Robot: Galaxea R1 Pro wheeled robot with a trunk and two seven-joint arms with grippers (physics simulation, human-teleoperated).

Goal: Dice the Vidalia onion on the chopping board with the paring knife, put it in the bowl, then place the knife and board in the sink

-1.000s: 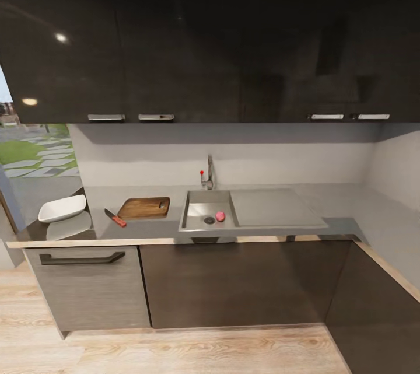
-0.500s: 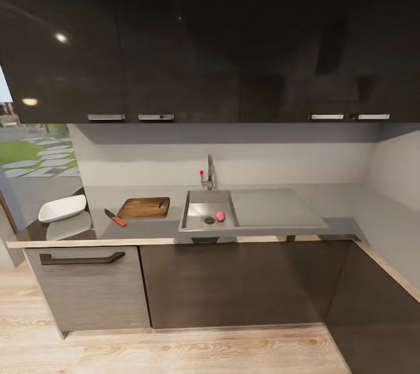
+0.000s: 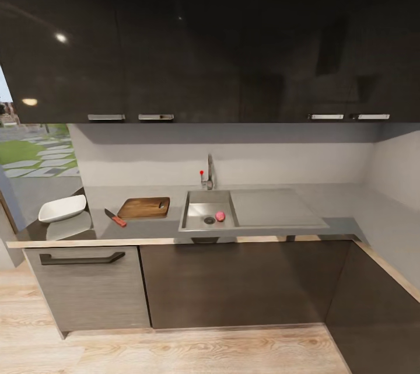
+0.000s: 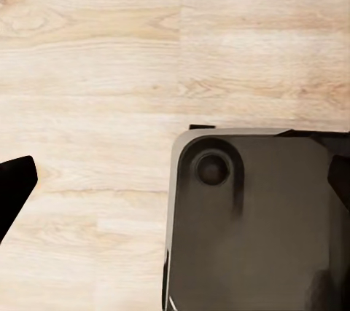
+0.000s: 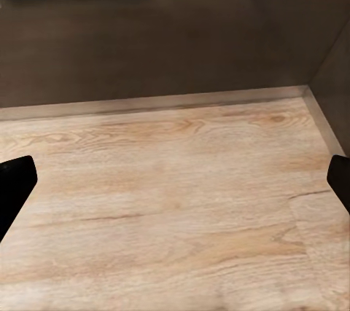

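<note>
Head view looks down on a kitchen run with dark glossy upper cabinets (image 3: pixel 175 41) across the top of the frame. Just left of centre, the sink (image 3: pixel 198 225) is set into the grey tabletop (image 3: pixel 344 205), with its flat drainboard (image 3: pixel 274 208) to the right and a chrome tap (image 3: pixel 209 174) behind it. Inside the basin, beside the round drain, lies the Vidalia onion (image 3: pixel 220 216) — small and pinkish. Left of the sink rests the chopping board (image 3: pixel 144 208), and just beside its lower left corner, apart from it, the paring knife (image 3: pixel 115 217) with its red handle toward the tabletop's front edge. Further left sits the bowl (image 3: pixel 62 208), white and square. Below are dark cabinet fronts (image 3: pixel 233 283) and a pale wooden floor (image 3: pixel 175 353).

Both wrist views look at that floor. The left end effector (image 4: pixel 175 187) and the right end effector (image 5: pixel 175 183) each show dark fingertips at opposite frame edges — spread wide, holding nothing.
</note>
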